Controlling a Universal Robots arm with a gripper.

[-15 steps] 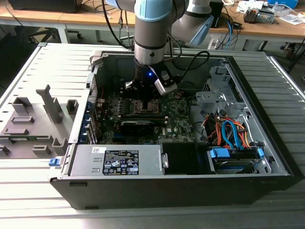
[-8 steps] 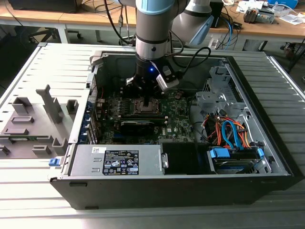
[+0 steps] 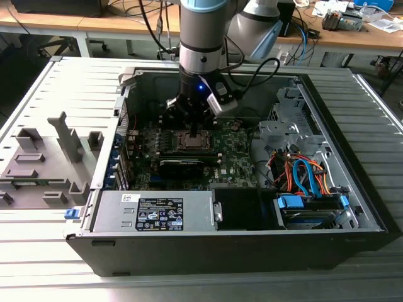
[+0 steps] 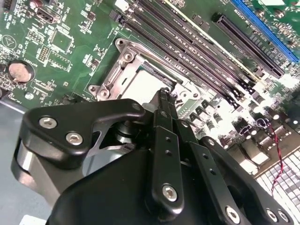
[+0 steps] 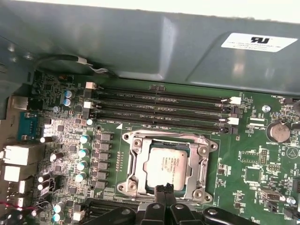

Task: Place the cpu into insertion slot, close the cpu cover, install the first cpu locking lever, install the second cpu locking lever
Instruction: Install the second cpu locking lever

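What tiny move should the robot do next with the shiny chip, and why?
Probably a small lift straight up. The cpu already lies flat in its socket, framed by the cpu cover, and the gripper, fingertips together, sits at the chip's edge. Rising slightly would likely clear the socket without nudging anything.

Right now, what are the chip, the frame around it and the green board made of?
The cpu looks like dull silver-grey metal on top, with a matte, faintly printed face. The cpu cover seems to be shinier stamped steel: it glints at its edges. The board looks like green lacquered circuit board, probably fibreglass, with a glossy sheen.
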